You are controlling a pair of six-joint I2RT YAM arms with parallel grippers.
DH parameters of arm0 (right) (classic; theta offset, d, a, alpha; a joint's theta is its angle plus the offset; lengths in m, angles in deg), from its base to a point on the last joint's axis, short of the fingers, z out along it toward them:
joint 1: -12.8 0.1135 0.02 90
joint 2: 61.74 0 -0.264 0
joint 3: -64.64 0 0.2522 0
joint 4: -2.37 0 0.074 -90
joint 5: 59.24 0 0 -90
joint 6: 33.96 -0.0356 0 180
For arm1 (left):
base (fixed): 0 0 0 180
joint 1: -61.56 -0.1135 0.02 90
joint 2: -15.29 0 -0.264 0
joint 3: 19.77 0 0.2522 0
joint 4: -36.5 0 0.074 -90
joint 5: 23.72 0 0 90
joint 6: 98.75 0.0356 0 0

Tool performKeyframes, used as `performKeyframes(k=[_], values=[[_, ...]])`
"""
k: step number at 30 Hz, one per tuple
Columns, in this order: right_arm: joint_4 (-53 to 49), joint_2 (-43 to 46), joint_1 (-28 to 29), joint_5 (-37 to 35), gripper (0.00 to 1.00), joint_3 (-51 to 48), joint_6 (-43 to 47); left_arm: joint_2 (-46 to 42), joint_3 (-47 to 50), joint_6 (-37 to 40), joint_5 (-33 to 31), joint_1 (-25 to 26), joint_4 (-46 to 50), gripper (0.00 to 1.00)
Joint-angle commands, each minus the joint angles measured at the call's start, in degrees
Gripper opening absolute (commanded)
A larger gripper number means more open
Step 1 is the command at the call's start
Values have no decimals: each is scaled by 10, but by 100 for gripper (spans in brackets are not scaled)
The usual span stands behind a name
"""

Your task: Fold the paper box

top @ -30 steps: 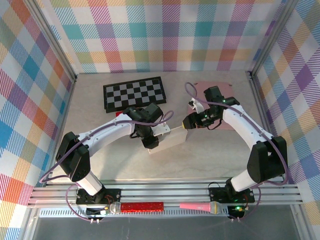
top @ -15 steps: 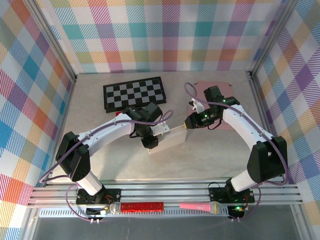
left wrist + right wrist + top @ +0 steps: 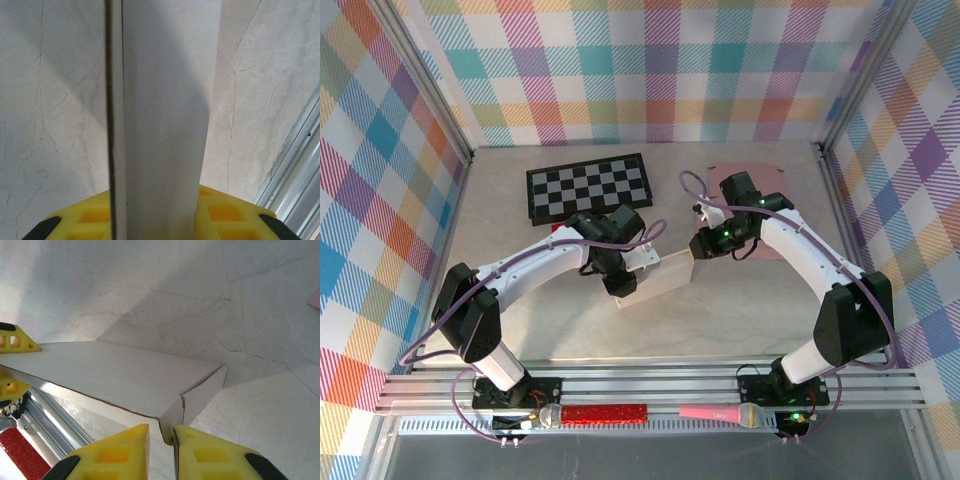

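The white paper box (image 3: 660,275) lies as a long, partly folded shape at the table's middle. My left gripper (image 3: 618,283) is part open around the box's left part. In the left wrist view a white panel (image 3: 165,125) stands upright between the yellow fingers (image 3: 225,215) of the left gripper (image 3: 155,210). My right gripper (image 3: 694,248) is at the box's right end. In the right wrist view the right gripper (image 3: 161,435) has its jaws drawn close around the tip of a small end flap (image 3: 172,415) of the box (image 3: 115,375); the flap touches the right finger (image 3: 210,455).
A black-and-white checkerboard (image 3: 588,187) lies at the back left and a pink sheet (image 3: 760,175) at the back right. A small red thing (image 3: 558,228) peeks out beside the left arm. A red microphone (image 3: 605,412) and a pink one (image 3: 715,412) rest on the front rail.
The right gripper's jaws have narrowed around the box's right end flap, and its wrist has turned slightly. The left gripper and the box stay where they were.
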Motion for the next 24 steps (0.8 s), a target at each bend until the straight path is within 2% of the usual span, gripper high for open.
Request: performKeyframes(k=[1,13,24], values=[[-5,-5,6,-16,16,20,1,9,-12,8,8,-4,22,27],[0,-7,20,-48,0,21,-16,8,-12,4,9,-5,19,27],[12,21,49,-54,0,0,-94,-8,0,-18,15,-24,-7,31]])
